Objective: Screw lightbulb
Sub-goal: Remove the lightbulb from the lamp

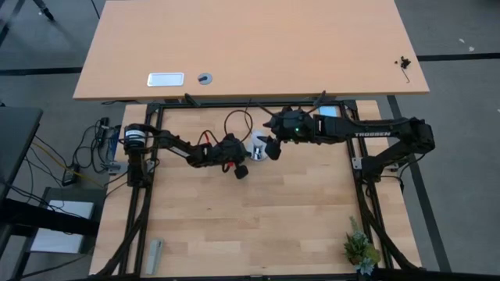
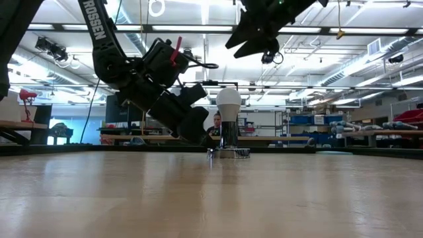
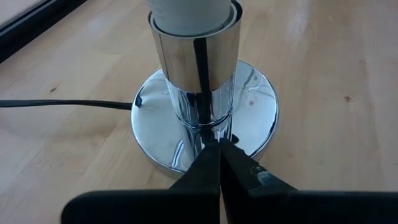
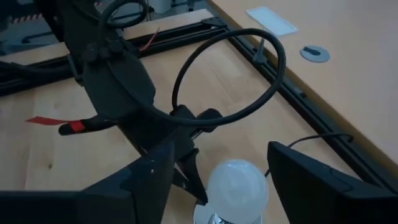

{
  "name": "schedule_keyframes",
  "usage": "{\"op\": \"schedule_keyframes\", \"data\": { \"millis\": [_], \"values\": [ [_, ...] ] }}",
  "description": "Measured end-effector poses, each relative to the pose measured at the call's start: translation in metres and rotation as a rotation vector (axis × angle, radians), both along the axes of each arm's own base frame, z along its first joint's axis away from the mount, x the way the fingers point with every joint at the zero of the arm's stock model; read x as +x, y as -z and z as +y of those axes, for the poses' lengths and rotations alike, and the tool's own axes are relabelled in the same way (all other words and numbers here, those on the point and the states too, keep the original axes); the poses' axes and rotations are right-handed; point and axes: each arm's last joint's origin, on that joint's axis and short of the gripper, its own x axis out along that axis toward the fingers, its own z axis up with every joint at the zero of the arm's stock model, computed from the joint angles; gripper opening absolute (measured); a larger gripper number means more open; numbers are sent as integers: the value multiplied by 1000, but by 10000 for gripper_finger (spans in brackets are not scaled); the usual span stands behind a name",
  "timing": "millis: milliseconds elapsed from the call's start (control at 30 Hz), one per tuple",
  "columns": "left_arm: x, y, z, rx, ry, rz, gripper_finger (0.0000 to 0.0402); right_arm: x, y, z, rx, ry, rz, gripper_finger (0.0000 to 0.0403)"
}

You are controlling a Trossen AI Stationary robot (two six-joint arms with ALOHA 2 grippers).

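Lightbulb [image 4: 237,184]: frosted white, matt, smooth surface, seated in the socket. Socket base [image 3: 205,124]: polished metal, mirror-glossy, with reflections across its round foot and upright sleeve. Cord [image 3: 62,104] leading off the socket base: thin, black, smooth sheath. Table [image 3: 323,74] under the socket base: light wood, visible grain, satin finish with small dark flecks. Left gripper [image 3: 219,163] fingers at the socket base: dark, matt, plastic-looking. Right gripper [image 4: 214,171] fingers either side of the lightbulb: dark, matt, the same look.
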Motion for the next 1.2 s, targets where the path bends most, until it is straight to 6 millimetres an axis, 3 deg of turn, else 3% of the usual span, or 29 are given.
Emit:
{"op": "schedule_keyframes", "data": {
  "millis": [500,867,1200],
  "values": [
    [1,-1,1,0,45,-8,1,-1,0,-7,6,21,-6,269],
    [1,-1,0,-2,90,-14,1,21,33,-12,-42,-22,113,269],
    [2,-1,-1,-17,119,-10,1,13,20,-11,-72,-23,86,270]
  ]
}}
